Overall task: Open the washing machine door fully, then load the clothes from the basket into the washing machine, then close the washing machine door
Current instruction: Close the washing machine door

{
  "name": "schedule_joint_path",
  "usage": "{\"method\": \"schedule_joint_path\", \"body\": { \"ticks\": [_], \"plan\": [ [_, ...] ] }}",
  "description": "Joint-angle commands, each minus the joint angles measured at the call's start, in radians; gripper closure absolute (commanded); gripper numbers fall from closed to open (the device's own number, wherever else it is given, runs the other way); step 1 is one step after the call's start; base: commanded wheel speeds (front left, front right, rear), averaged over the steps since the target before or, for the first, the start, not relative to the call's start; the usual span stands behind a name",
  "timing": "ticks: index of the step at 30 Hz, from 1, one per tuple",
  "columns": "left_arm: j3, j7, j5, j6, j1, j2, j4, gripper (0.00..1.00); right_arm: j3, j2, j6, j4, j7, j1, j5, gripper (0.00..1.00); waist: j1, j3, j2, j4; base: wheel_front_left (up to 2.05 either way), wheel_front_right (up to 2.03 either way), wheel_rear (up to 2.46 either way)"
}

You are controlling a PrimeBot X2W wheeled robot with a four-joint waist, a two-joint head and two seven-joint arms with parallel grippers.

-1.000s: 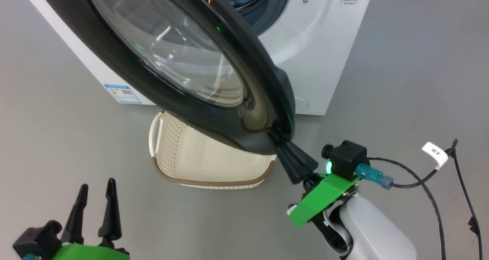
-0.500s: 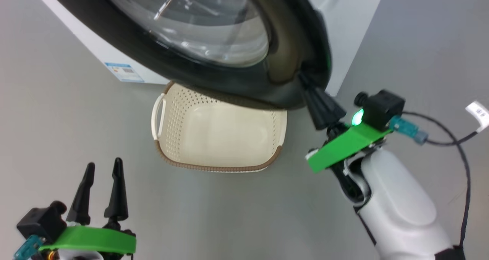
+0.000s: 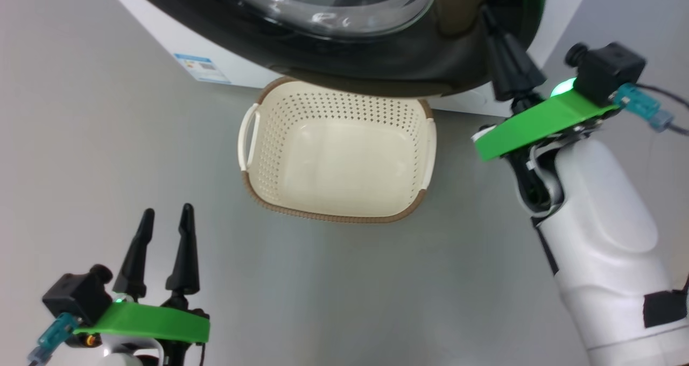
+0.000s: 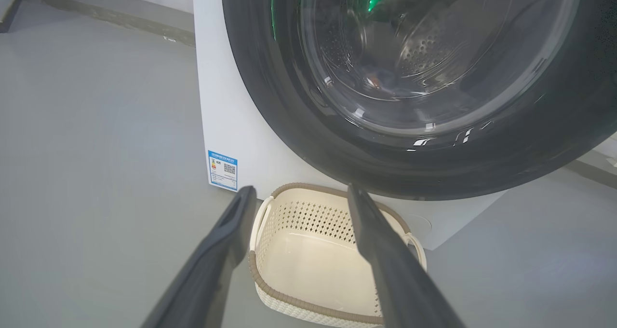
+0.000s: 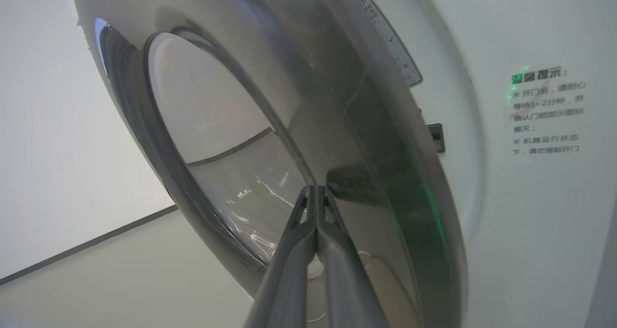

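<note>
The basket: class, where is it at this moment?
In the head view the basket stands on the floor at centre, in front of the washing machine, just below the washing machine door and ahead of the left gripper.

Grey floor (image 3: 107, 140) bears the washing machine (image 4: 217, 101) and the basket (image 3: 334, 107).

Glossy black washing machine door (image 3: 377, 67) with clear glass; matt perforated plastic basket (image 3: 334, 194), woven-look rim; smooth grey floor (image 3: 81, 167).

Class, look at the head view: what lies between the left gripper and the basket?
Bare grey floor, nothing else, separates the left gripper from the basket; the head view shows it.
</note>
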State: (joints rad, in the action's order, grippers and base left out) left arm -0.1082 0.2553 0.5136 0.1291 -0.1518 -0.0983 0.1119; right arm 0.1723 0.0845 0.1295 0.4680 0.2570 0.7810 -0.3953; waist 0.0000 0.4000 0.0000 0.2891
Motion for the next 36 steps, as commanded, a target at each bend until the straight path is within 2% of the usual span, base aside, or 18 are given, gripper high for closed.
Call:
{"method": "schedule_joint_path", "body": {
  "ticks": [1, 14, 20, 24, 30, 31, 33, 35, 36],
  "plan": [
    [0.027, 0.006, 0.004, 0.002, -0.028, -0.012, -0.027, 0.00, -0.005, -0.013, 0.001, -0.017, 0.005, 0.031, 0.022, 1.00, 0.0000, 0.017, 0.0000, 0.024, 0.00, 0.00, 0.00],
    [-0.017, 0.006, 0.011, 0.002, -0.057, 0.001, -0.030, 0.00, -0.132, 0.017, 0.001, 0.026, 0.005, 0.153, 0.071, 1.00, 0.0000, 0.066, 0.0000, 0.088, 0.00, 0.00, 0.00],
    [-0.021, 0.006, 0.013, 0.002, -0.065, 0.004, -0.032, 0.00, -0.158, 0.018, 0.001, 0.024, 0.005, 0.189, 0.084, 1.00, 0.0000, 0.076, 0.0000, 0.095, 0.00, 0.00, 0.00],
    [-0.021, 0.006, 0.012, 0.002, -0.068, 0.003, -0.028, 0.00, -0.156, 0.014, 0.001, 0.017, 0.005, 0.187, 0.090, 1.00, 0.0000, 0.074, 0.0000, 0.093, 0.00, 0.00, 0.00],
    [-0.018, 0.006, 0.005, 0.002, -0.058, -0.003, -0.009, 0.00, -0.099, 0.015, 0.001, 0.025, 0.005, 0.111, 0.086, 1.00, 0.0000, 0.037, 0.0000, 0.077, 0.00, 0.00, 0.00],
    [-0.018, 0.006, 0.004, 0.002, -0.057, -0.005, -0.005, 0.00, -0.091, 0.016, 0.001, 0.025, 0.005, 0.096, 0.083, 0.91, 0.0000, 0.030, 0.0000, 0.074, 0.00, 0.00, 0.00],
    [-0.016, 0.006, 0.003, 0.002, -0.055, -0.011, 0.002, 0.00, -0.066, 0.020, 0.001, 0.028, 0.005, 0.067, 0.075, 0.60, 0.0000, 0.016, 0.0000, 0.064, 0.00, 0.00, 0.00],
    [-0.019, 0.006, 0.004, 0.002, -0.056, -0.020, 0.007, 0.00, -0.044, 0.023, 0.001, 0.027, 0.005, 0.038, 0.067, 0.05, 0.0000, 0.004, 0.0000, 0.054, 0.00, 0.00, 0.00],
    [-0.018, 0.006, 0.005, 0.002, -0.056, -0.025, 0.011, 0.00, -0.037, 0.024, 0.001, 0.024, 0.005, 0.024, 0.062, 0.00, 0.0000, -0.003, 0.0000, 0.048, 0.00, 0.00, 0.00]
  ]
}}
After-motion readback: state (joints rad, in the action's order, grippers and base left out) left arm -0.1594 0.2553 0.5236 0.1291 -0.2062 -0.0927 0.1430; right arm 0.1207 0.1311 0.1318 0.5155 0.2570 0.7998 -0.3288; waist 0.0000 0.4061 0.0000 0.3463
